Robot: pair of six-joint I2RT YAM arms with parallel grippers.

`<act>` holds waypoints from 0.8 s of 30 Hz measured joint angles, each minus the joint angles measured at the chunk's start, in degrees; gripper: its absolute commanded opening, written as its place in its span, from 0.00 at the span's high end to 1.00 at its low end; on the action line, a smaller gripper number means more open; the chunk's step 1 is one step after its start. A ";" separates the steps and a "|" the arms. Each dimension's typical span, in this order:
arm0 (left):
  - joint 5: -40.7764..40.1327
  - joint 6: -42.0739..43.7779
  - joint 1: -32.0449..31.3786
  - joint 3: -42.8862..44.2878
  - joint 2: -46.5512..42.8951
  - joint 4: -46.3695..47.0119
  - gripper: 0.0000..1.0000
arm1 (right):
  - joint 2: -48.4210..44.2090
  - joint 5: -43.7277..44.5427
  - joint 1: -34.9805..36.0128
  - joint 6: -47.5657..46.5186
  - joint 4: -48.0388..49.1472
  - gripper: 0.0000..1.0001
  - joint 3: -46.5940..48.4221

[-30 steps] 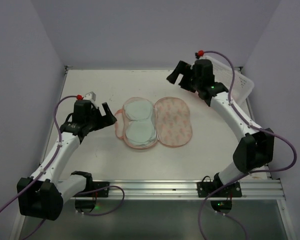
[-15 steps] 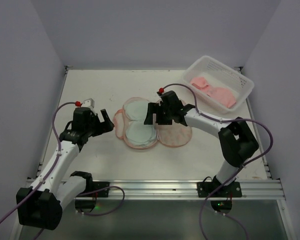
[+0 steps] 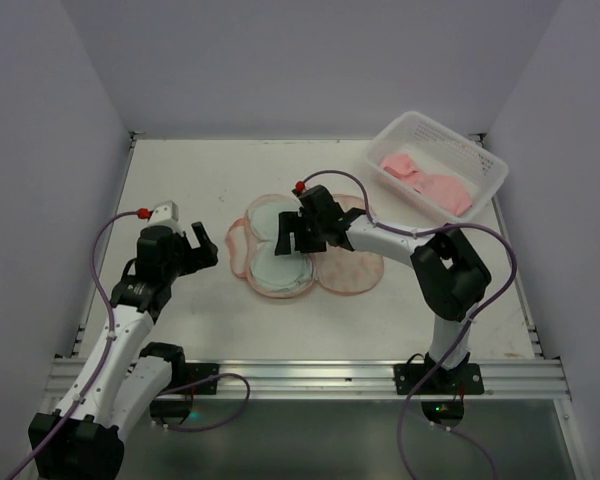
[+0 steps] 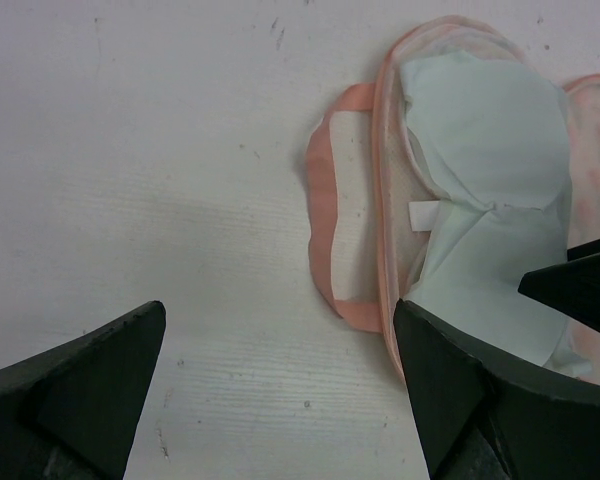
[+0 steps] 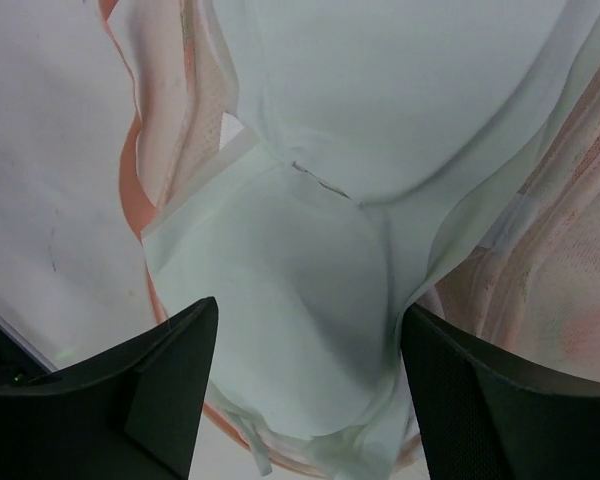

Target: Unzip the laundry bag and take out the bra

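Note:
The laundry bag (image 3: 355,272) lies unzipped and spread flat in the middle of the table. Its pink loop (image 4: 325,240) points left. The pale mint bra (image 3: 270,268) rests in the bag's left half, both cups facing up. My right gripper (image 3: 288,235) hangs low over the bra, open, its fingers (image 5: 170,400) straddling one cup (image 5: 310,270) without pinching it. My left gripper (image 3: 205,248) is open just left of the bag, with only bare table between its fingers (image 4: 90,380). The bra (image 4: 490,140) shows at the upper right of the left wrist view.
A white slotted basket (image 3: 485,160) holding pink garments stands at the back right corner. The table's walls rise behind and on both sides. The right arm's forearm stretches across the bag's right half.
The right arm has swung from the back right by the basket down over the bra, its jaws narrowing a little. The left gripper has drawn back slightly from the bag.

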 measured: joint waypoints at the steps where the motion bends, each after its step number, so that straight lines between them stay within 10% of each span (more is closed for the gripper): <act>1: -0.24 0.00 0.00 0.00 0.09 0.07 0.00 | 0.00 0.26 0.17 -0.07 0.00 0.28 0.17; 10: -0.61 0.04 0.00 0.00 0.96 0.44 0.00 | 0.00 1.09 0.59 0.00 -0.39 0.47 0.81; 18: -0.59 0.15 0.00 0.00 1.14 0.48 0.00 | 0.79 2.69 0.68 -0.17 -0.39 1.00 1.53; 24: -0.57 0.17 0.00 -0.02 1.64 0.55 0.00 | -0.13 2.69 0.70 -0.24 -0.48 1.00 1.53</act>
